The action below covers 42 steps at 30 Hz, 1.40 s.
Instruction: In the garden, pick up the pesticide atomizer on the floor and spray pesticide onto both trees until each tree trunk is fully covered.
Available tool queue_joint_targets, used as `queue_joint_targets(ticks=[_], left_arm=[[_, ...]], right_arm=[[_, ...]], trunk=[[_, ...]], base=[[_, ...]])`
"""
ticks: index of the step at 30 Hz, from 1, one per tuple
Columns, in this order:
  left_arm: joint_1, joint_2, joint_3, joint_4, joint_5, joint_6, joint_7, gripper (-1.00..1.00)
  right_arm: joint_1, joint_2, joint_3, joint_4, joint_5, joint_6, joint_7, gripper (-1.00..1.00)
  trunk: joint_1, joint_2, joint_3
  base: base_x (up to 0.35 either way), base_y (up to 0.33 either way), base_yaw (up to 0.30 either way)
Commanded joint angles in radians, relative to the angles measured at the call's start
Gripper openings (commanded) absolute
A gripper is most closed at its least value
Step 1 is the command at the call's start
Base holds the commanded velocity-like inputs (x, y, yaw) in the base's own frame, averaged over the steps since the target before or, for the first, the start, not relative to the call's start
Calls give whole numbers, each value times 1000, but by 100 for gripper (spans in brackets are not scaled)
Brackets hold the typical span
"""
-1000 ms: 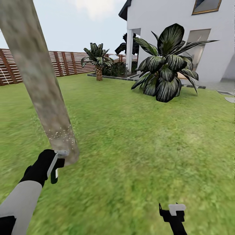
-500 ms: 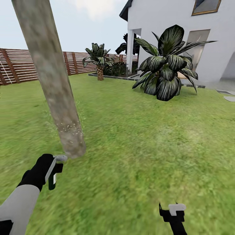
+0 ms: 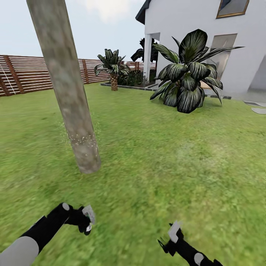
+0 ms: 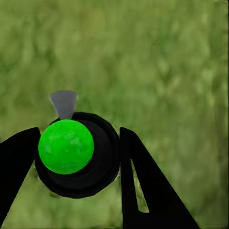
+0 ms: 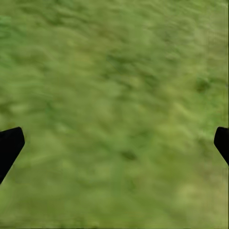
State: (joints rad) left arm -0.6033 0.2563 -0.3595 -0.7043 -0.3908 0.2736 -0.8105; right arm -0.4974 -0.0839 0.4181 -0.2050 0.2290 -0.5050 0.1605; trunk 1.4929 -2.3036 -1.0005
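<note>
Two black fingers (image 4: 138, 176) clamp the dark pesticide atomizer (image 4: 78, 155), green-topped here, above blurred lawn (image 4: 167, 62).

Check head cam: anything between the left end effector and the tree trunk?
Nothing but bare grass between the left end effector, holding the pesticide atomizer, and the tree trunk, in the head view.

This is the back garden of a home. A wide green lawn (image 3: 166, 155) covers the ground and runs up to a brown wooden fence (image 3: 26, 75) of horizontal slats along the far side. A white house (image 3: 207, 40) with windows and a porch post rises at the right edge of the grass. A bare, mottled grey-brown tree trunk (image 3: 68, 92) stands in the lawn. A large dark-leaved plant (image 3: 188, 74) grows near the house wall, and a short palm (image 3: 112, 70) sits in a planted bed by the fence, under a pale open sky.
</note>
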Motion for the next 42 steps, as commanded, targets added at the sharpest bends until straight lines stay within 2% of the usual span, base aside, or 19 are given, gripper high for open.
queue_joint_targets(ticks=[1,3,7,11,13,14,15,17,20,29,32,40,42], left_arm=[[-1,-2,-4,-2,-47,-14,-72,-100],[-2,-8,-6,-8,-87,-30,-145,-100],[-7,-12,-9,-19,-100,-43,-174,-100],[-7,-17,-10,-19,-125,-77,-176,-100],[-7,-42,-10,-13,-162,-82,-177,-100],[-7,-58,-10,-10,-190,-83,-177,-100],[-7,-71,-10,-8,-212,-83,-177,-100],[-6,-82,-9,-5,-232,-85,-176,-100],[-6,-91,-8,-4,-236,-88,-176,-100],[-6,-170,-7,-4,-238,-91,-175,-100],[-6,-185,-7,-5,-238,-91,-174,-100],[-6,-219,-7,-8,-236,-92,-173,-100],[-6,-234,-7,-6,-233,-147,-174,-100]], right_arm=[[-5,-7,-8,-37,13,39,95,100],[-11,-13,-6,-119,17,80,226,100],[-14,-17,-6,-253,19,95,428,100],[-15,-16,-7,-279,19,97,448,100],[-16,-14,-6,-310,26,99,466,100],[-16,-11,-6,-321,46,103,503,100],[-17,-9,-6,-328,61,114,543,-100],[-33,-7,-7,-344,73,141,592,-100],[-54,-2,-7,-356,75,153,610,-100],[-58,43,-6,-397,75,154,613,-100],[-58,63,-5,-398,75,154,613,-100],[-59,74,-4,-399,76,154,613,-100],[-59,75,-5,-399,77,154,612,-100]], trunk=[[0,0,-1],[0,0,-1],[0,0,-1],[0,0,-1],[0,0,-1],[0,0,-1],[0,0,-1],[0,0,-1],[0,0,-1],[0,0,-1],[0,0,-1],[0,0,-1],[0,0,-1]], base=[[-5,1,0],[-2,0,0],[0,0,0],[0,0,0],[0,0,0],[0,0,0],[0,0,0],[0,0,0],[0,0,0],[0,0,0],[0,0,0],[0,0,0],[0,0,0]])
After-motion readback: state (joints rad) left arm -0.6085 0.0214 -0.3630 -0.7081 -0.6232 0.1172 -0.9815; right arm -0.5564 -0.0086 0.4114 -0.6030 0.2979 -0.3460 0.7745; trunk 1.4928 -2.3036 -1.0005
